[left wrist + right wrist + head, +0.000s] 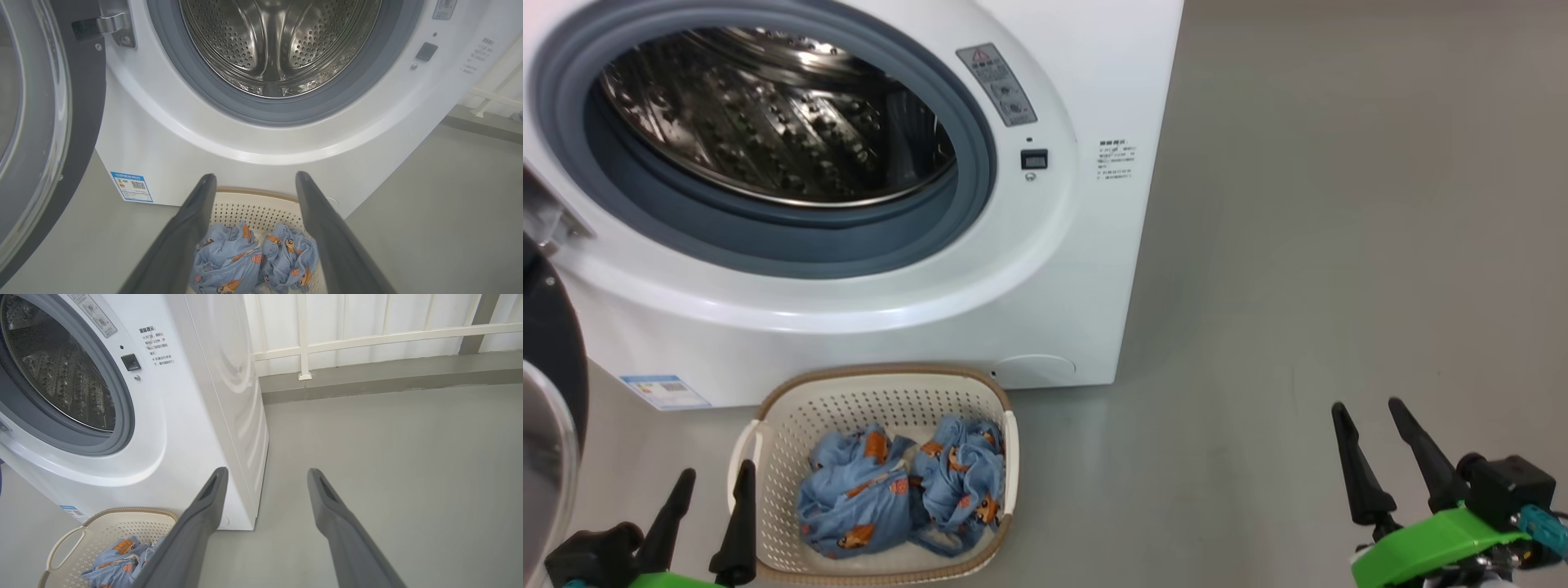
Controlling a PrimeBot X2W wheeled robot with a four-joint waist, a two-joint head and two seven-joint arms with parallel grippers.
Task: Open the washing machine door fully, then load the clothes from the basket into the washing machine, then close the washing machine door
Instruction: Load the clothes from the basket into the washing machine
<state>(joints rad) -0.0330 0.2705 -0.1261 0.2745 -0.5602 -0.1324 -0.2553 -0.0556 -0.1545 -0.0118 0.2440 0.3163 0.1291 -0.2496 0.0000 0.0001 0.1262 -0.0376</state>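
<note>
**A:** The door [45, 122] stands wide open, left of the basket [849, 404], and the clothes [907, 490] lie bunched inside it. Grab now?

**B:** Yes. The left tool [716, 472] is spread and empty at the basket's left rim. I'd lower it onto the nearer bundle and pinch deep. The right tool [1366, 408], also spread, is well right of the basket.

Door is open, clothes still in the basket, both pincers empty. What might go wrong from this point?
1. The clothes lie as two separate bunches in the basket; one grab by the left pincer may leave a bunch behind.
2. The washing machine door stands open close beside that pincer, so lifting toward the drum could knock it.
3. Fabric may drape over the grey seal and get trapped at closing.
</note>
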